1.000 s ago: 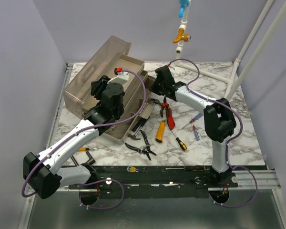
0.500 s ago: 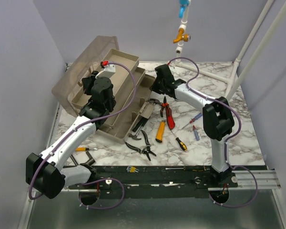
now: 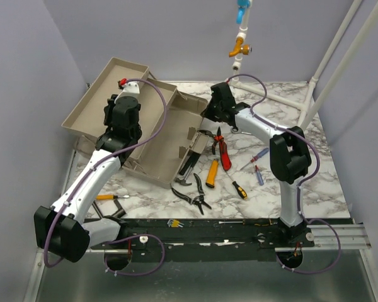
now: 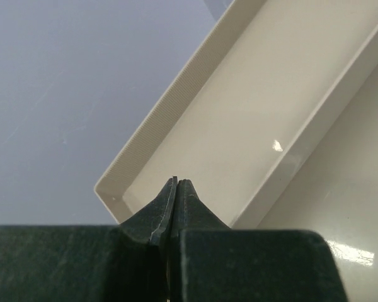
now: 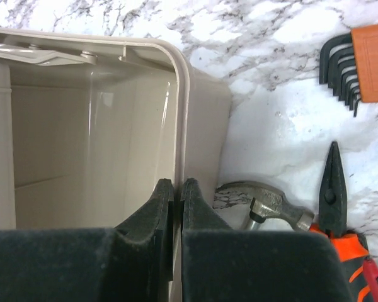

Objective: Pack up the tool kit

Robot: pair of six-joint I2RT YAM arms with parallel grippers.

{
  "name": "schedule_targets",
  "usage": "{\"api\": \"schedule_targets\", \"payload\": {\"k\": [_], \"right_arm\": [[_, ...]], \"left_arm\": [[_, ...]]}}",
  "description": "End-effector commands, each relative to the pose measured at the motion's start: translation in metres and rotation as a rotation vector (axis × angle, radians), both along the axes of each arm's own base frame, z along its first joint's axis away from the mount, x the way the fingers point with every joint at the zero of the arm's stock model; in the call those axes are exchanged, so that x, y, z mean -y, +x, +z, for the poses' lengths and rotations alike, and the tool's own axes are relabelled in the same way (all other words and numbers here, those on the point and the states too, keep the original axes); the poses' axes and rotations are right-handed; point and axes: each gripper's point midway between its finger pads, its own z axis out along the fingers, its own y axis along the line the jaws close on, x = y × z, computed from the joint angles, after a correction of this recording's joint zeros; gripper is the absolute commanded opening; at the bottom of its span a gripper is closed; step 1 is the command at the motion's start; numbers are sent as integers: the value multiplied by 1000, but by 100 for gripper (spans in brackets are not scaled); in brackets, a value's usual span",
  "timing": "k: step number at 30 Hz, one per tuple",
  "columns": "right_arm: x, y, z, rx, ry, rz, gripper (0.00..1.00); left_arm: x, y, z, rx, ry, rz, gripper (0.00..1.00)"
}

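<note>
right gripper (image 5: 176,184) clamped narrow on wall of beige plastic toolbox (image 5: 201,126); left gripper (image 4: 177,181) tips pressed together (nothing seen between), facing shallow beige tray (image 4: 258,107); steel claw hammer (image 5: 274,207) beside toolbox.

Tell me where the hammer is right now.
In the right wrist view, the hammer lies on the marble table just right of the toolbox wall, with the orange-handled pliers on its other side.

No lettering, label, brand, number or sign can be read in any view. Nothing legible is seen on the kit case (image 3: 170,135), the orange hex key holder (image 5: 373,60) or the desk (image 3: 302,182).
</note>
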Motion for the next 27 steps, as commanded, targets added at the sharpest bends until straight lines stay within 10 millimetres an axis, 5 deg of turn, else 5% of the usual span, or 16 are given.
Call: {"api": "schedule_targets", "payload": {"k": [1,11,17,19,22,24,27], "right_arm": [[17,17,-10,15,-48,5,1],[37,47,-11,18,-61,-9,1],[43,73,-11,32,-90,16,1],[45,81,-10,42,-106,21,8],[46,86,13,76,-109,49,39],[48,85,34,110,-115,47,52],[57,79,64,147,-134,32,55]], "left_arm": [[2,4,3,21,-150,-53,0],[43,-2,11,-38,-452,-241,0],[69,-23,12,-77,-578,-367,18],[79,-33,12,-88,-631,-422,24],[97,-50,13,-105,-708,-512,33],[106,-60,11,-127,-748,-557,41],[119,-73,6,-159,-780,-603,60]]}}
